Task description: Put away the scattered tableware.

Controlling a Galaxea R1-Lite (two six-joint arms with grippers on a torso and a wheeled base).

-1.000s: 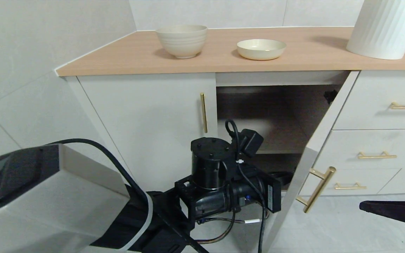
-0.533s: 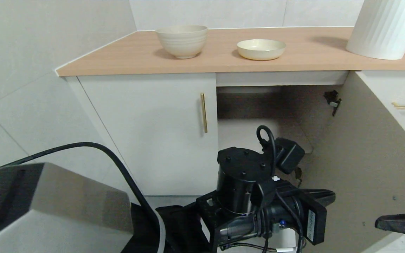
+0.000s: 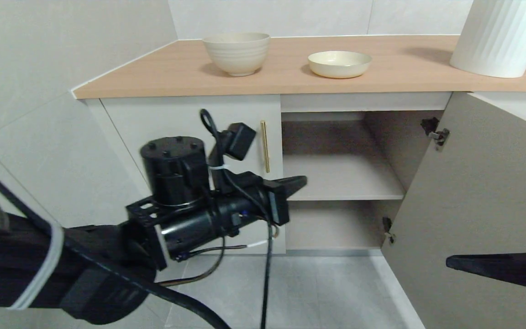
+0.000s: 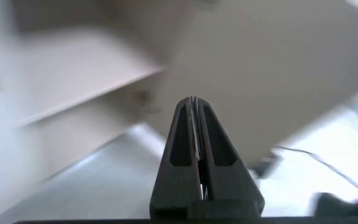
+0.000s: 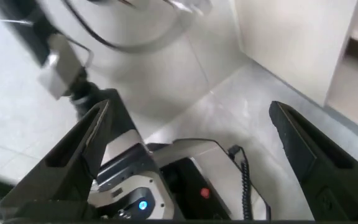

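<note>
With the cabinet door (image 3: pixel 473 205) swung wide at the right of the frame and the shelf (image 3: pixel 340 178) exposed, the putting-away appeared to be at its opening stage. The bowl (image 3: pixel 236 52) and the shallow dish (image 3: pixel 339 63) sat apart on the bench (image 3: pixel 153 77) along the top, neither yet stowed. The next move would likely call for an arm to rise to the bench and take one of them. The left arm (image 3: pixel 190 224) lay level across the lower left, with the left gripper (image 3: pixel 297 183) pressed together, empty, pointing toward the opening. The right gripper (image 5: pixel 188 112), spread wide, hung low at lower right.
</note>
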